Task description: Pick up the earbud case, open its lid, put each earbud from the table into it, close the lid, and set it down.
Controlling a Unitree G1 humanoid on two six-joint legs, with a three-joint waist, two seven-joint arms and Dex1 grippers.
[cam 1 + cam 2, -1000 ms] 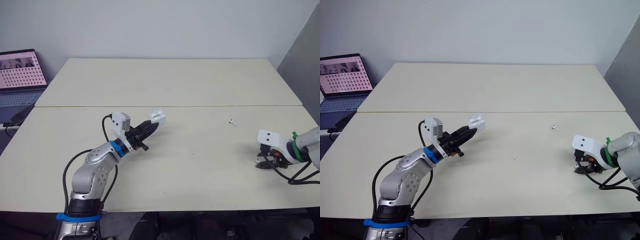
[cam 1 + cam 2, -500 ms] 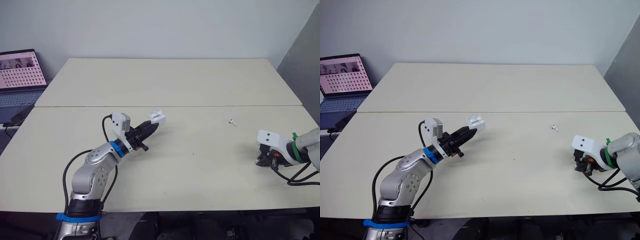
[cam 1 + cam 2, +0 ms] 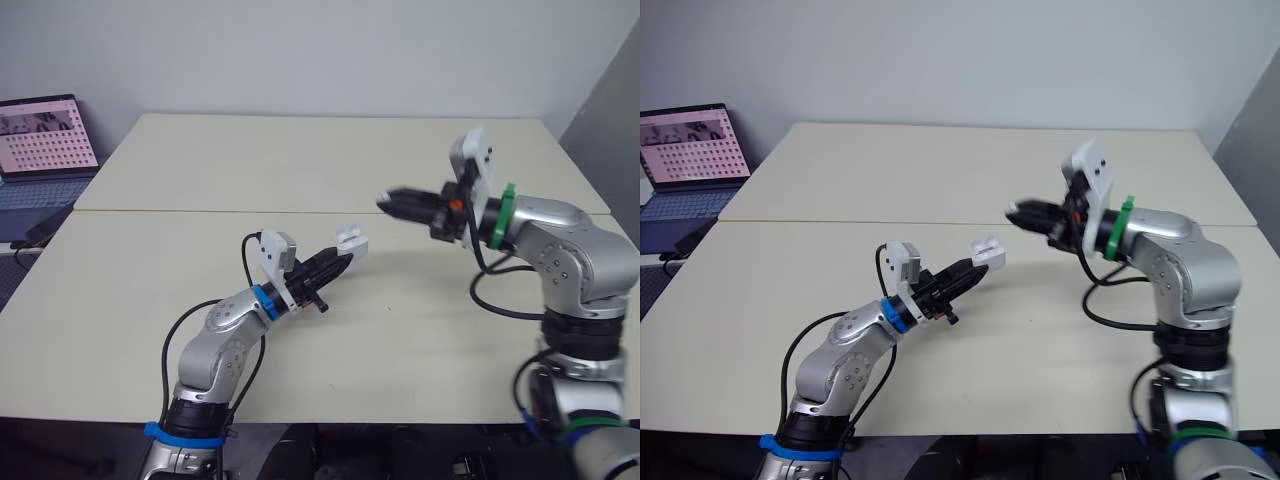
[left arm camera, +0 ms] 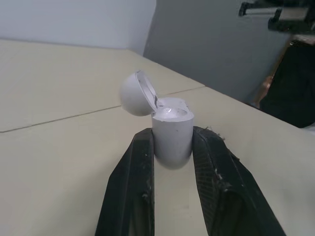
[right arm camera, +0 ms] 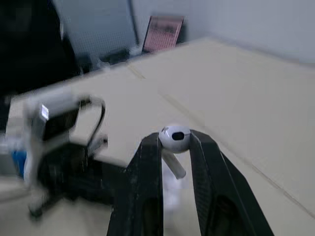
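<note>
The white earbud case [image 3: 350, 241] has its lid hinged open and hangs a little above the table's middle. My left gripper [image 3: 340, 256] is shut on its lower body; in the left wrist view the case [image 4: 170, 133] stands upright between the two black fingers [image 4: 140, 162]. My right gripper [image 3: 390, 203] is raised above the table, to the right of the case and further back, pointing left toward it. It is shut on a white earbud [image 5: 174, 138], whose round head sits between the fingertips with the stem pointing down.
An open laptop [image 3: 45, 135] sits off the table's far left corner. A seam [image 3: 180, 211] runs across the table where two tops meet. A grey panel [image 3: 612, 110] stands at the right.
My right arm has come up from the table's right edge to above the middle, now with an earbud in its fingers. My left gripper has carried the open case to the right.
</note>
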